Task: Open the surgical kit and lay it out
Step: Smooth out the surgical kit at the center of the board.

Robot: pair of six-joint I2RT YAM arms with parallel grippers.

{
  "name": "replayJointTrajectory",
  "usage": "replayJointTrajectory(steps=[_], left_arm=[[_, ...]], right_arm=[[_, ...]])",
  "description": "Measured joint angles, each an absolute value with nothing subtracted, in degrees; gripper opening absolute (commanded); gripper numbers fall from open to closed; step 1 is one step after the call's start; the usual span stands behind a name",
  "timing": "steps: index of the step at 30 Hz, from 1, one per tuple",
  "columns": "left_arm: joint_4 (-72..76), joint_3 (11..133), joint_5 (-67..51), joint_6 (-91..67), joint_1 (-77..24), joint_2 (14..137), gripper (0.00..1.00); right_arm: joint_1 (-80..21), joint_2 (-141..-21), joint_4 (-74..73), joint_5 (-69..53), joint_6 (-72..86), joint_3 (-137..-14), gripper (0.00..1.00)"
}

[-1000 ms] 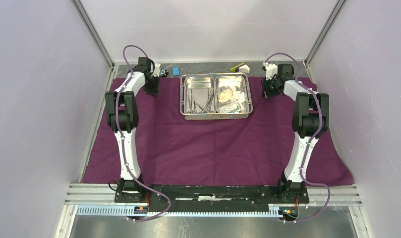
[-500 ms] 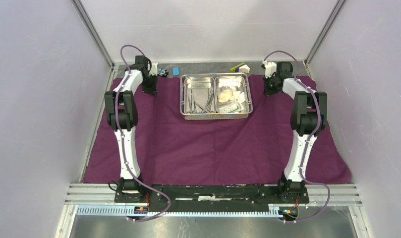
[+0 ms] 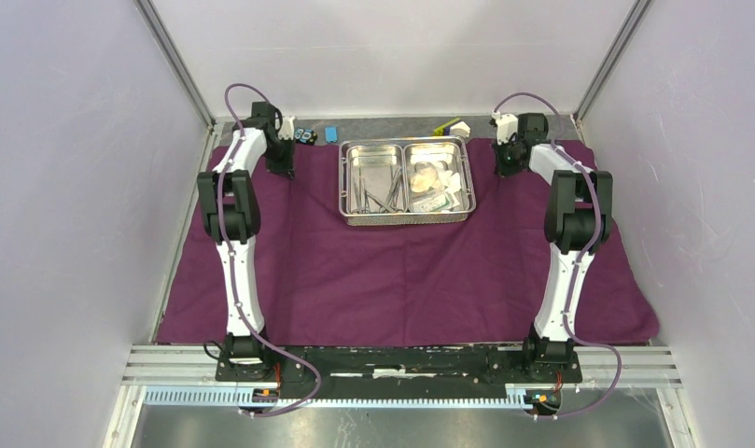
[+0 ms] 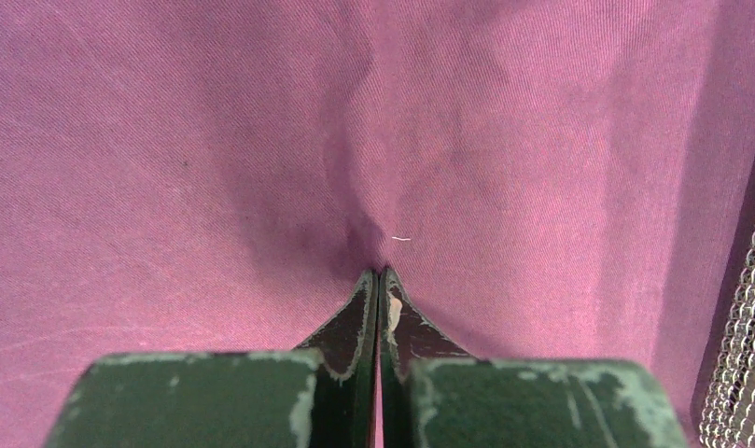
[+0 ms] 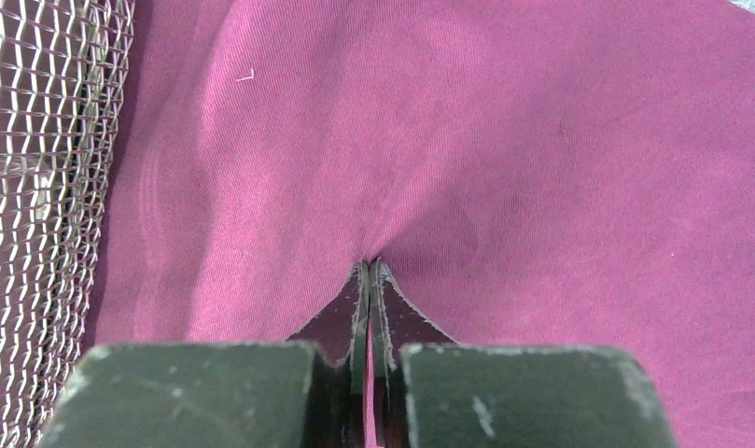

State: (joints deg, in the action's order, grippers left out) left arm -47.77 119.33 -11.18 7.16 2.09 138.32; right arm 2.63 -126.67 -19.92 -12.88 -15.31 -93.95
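**Status: dual pinch at far edge**

I see the left gripper (image 4: 379, 273) closed, its tips pinching a pucker of the purple cloth (image 3: 401, 280). The right gripper (image 5: 368, 263) is closed on the same cloth likewise. The cloth lies spread flat. The steel tray (image 3: 407, 219) sits on it between both grippers.

A large dark purple cloth (image 3: 401, 271) lies spread flat, and at its twelve o'clock edge sits a shiny two-compartment steel tray (image 3: 406, 219), metal instruments (image 3: 373, 191) in the nine o'clock compartment, white gauze and packets (image 3: 431, 179) in the three o'clock one.
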Motion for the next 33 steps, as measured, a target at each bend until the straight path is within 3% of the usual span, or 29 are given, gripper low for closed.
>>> replayJointTrajectory(steps=[17, 20, 23, 25, 30, 33], left_arm=[[-51.07, 125.91, -10.68, 7.16, 2.13, 141.82, 0.02], [-51.07, 125.91, -10.72, 7.16, 2.13, 141.82, 0.04], [-51.09, 125.89, -10.92, 7.16, 2.2, 141.82, 0.23], [-50.74, 125.49, -11.09, 7.16, 2.31, 141.67, 0.41], [-49.17, 121.8, -11.0, 7.27, 3.99, 139.09, 0.72], [-47.46, 116.2, -11.07, 7.18, 6.33, 135.44, 0.84]], right_arm=[[2.33, -124.33, -15.31, -11.79, -17.41, -89.1, 0.01], [2.22, -124.33, -15.31, -11.44, -17.5, -89.1, 0.18], [2.24, -124.33, -15.35, -11.07, -18.17, -89.12, 0.41], [2.31, -124.22, -15.33, -10.35, -18.11, -89.14, 0.51], [2.9, -122.74, -16.53, -8.91, -19.33, -88.58, 0.72], [4.05, -118.8, -16.53, -9.47, -20.27, -84.4, 0.81]])
